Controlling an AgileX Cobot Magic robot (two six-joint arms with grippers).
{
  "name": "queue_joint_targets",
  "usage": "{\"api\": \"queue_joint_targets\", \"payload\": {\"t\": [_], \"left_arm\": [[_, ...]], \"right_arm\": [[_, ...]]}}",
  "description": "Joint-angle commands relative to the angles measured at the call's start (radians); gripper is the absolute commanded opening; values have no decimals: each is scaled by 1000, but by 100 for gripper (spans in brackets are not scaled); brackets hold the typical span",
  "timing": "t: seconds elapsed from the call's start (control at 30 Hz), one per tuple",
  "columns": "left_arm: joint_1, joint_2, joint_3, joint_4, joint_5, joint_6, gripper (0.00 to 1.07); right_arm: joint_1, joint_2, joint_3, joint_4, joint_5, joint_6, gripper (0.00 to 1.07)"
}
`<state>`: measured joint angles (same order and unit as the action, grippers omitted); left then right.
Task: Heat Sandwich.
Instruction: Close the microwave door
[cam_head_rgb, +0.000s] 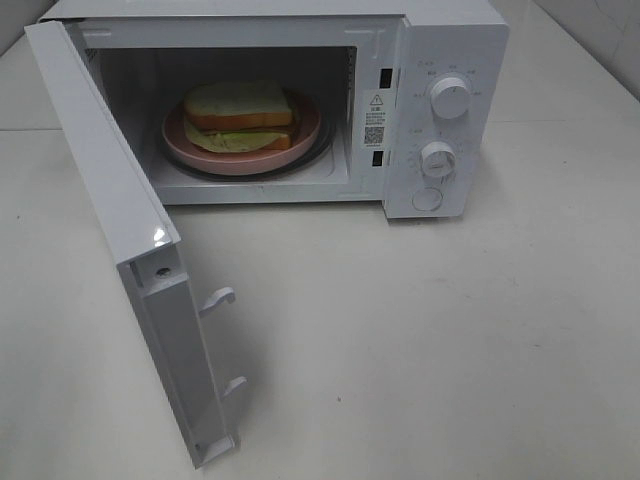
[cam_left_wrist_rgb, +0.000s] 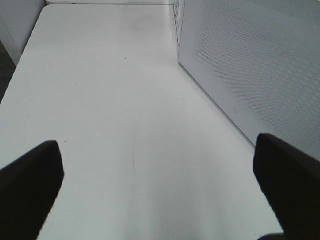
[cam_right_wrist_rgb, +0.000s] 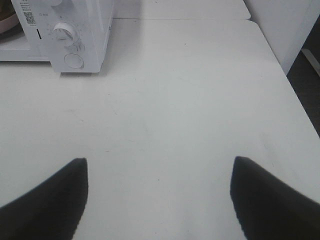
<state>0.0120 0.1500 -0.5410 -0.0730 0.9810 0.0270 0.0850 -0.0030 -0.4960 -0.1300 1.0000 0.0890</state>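
- The sandwich lies on a pink plate inside the microwave, whose door stands open.
- A sticker beside the cavity shows a warning triangle and a QR code. Its print is too small to read, as are the marks around the upper dial and lower dial.
- The left gripper and right gripper hang over the table, jaws spread wide and empty. Only their fingertips show.

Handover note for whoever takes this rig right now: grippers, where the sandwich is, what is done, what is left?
Left gripper: open, empty, over the table beside the microwave door.
Right gripper: open, empty, over the table.
Sandwich: on the pink plate inside the microwave.
Done: loading. Left: shut the door, likely set the knobs.
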Motion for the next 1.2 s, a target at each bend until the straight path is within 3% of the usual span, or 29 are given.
{"api": "queue_joint_targets", "payload": {"t": [0.03,0.2,0.23,0.37,0.4,0.5,0.57,0.6,0.67,0.73,1.2], "left_arm": [[2,42,-6,1,-52,1,95],[2,164,-6,1,-155,1,75],[2,164,-6,1,-155,1,75],[2,275,-6,1,-223,1,48],[2,275,-6,1,-223,1,48],[2,361,-4,1,-299,0,30],[2,380,-2,1,-320,0,26],[2,428,7,1,-378,0,15],[2,476,22,1,-438,0,4],[2,517,41,1,-504,5,0],[2,777,179,6,-1074,12,0]], "right_arm": [[-4,-29,0,3,-3,4,76],[-4,-29,0,3,-3,4,76],[-4,-29,0,3,-3,4,76],[-4,-29,0,3,-3,4,76],[-4,-29,0,3,-3,4,76],[-4,-29,0,3,-3,4,76],[-4,-29,0,3,-3,4,76],[-4,-29,0,3,-3,4,76],[-4,-29,0,3,-3,4,76],[-4,-29,0,3,-3,4,76],[-4,-29,0,3,-3,4,76]]}}
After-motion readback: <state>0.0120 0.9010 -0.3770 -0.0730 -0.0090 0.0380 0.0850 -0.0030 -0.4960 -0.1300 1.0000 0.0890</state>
